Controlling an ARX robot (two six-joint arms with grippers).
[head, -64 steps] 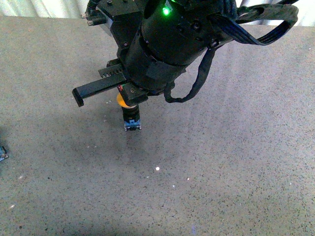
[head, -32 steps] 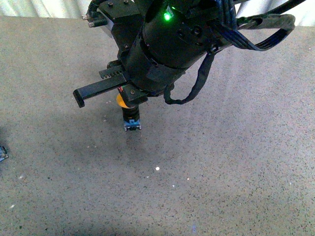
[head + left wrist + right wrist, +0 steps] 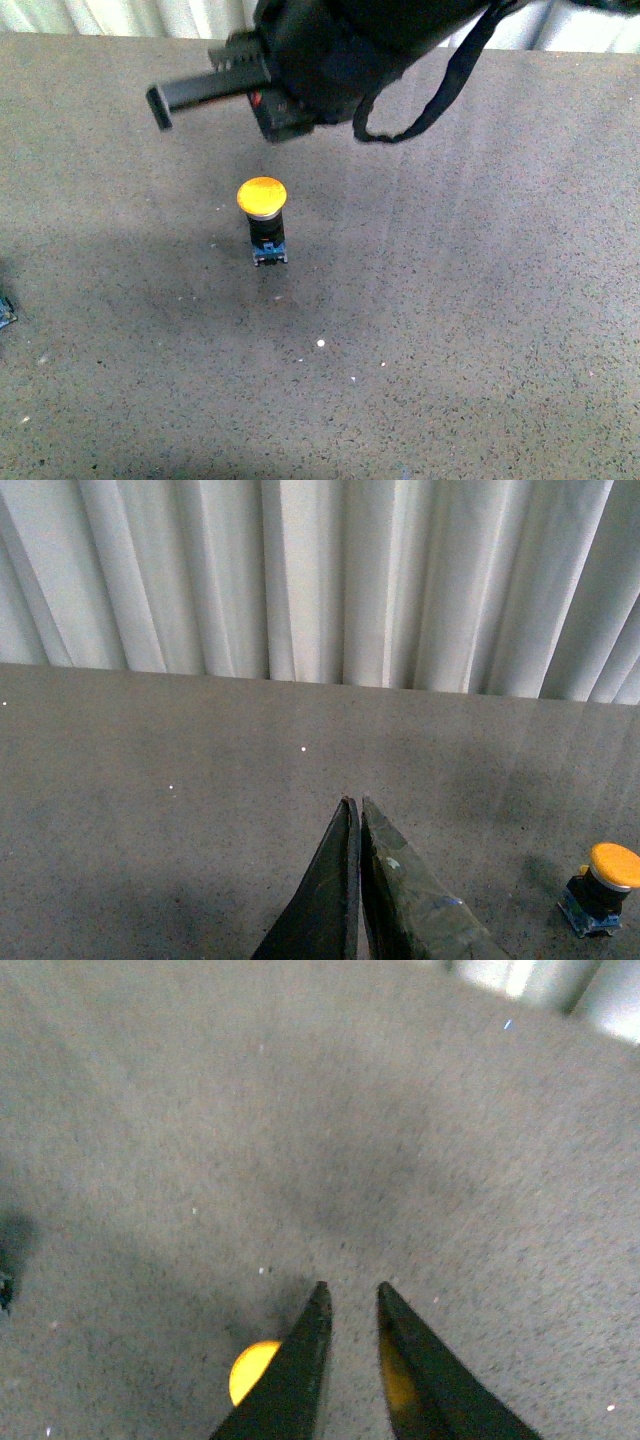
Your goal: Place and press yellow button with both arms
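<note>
The yellow button (image 3: pixel 262 221) stands upright on the grey table, yellow cap up, black body on a small blue-grey base. The right arm (image 3: pixel 330 45) hangs above and behind it, one black finger (image 3: pixel 200 90) sticking out to the left, clear of the cap. In the right wrist view my right gripper (image 3: pixel 350 1288) is open and empty, and the yellow cap (image 3: pixel 250 1370) shows partly behind one finger. In the left wrist view my left gripper (image 3: pixel 352 802) is shut and empty, with the button (image 3: pixel 603 888) off to one side, apart from it.
The grey speckled table (image 3: pixel 450 330) spreads all round the button. A small blue-grey object (image 3: pixel 5 310) lies at the left edge. White curtains (image 3: pixel 320 580) hang behind the table's far edge.
The right arm has lifted up and back off the button. The yellow cap, hidden under the gripper before, now shows in full. The button has stayed in place.
</note>
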